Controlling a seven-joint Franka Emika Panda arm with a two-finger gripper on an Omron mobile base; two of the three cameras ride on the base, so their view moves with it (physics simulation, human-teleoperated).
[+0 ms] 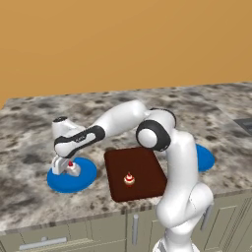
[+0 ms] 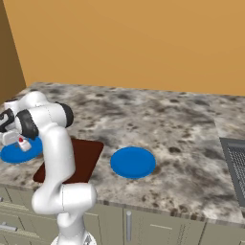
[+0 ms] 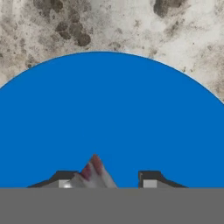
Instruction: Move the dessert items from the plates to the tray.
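Observation:
The white cake wedge with a red cherry (image 1: 72,166) (image 2: 22,143) (image 3: 94,173) rests on the left blue plate (image 1: 74,183) (image 2: 14,154) (image 3: 112,113). My gripper (image 1: 65,170) (image 2: 16,141) (image 3: 107,181) is down over this plate with its jaws on either side of the wedge. The wedge lies against the left fingertip (image 3: 64,179), and a gap shows before the right one. The small cupcake (image 1: 129,179) stands on the dark brown tray (image 1: 142,165) (image 2: 88,155). The second blue plate (image 1: 205,157) (image 2: 133,161) is bare.
The marbled counter (image 1: 39,133) (image 2: 182,124) runs to an orange wall behind. The tray lies between the two plates, near the front edge. A dark stove corner (image 2: 237,167) sits at the right. Cabinet fronts (image 1: 59,236) are below.

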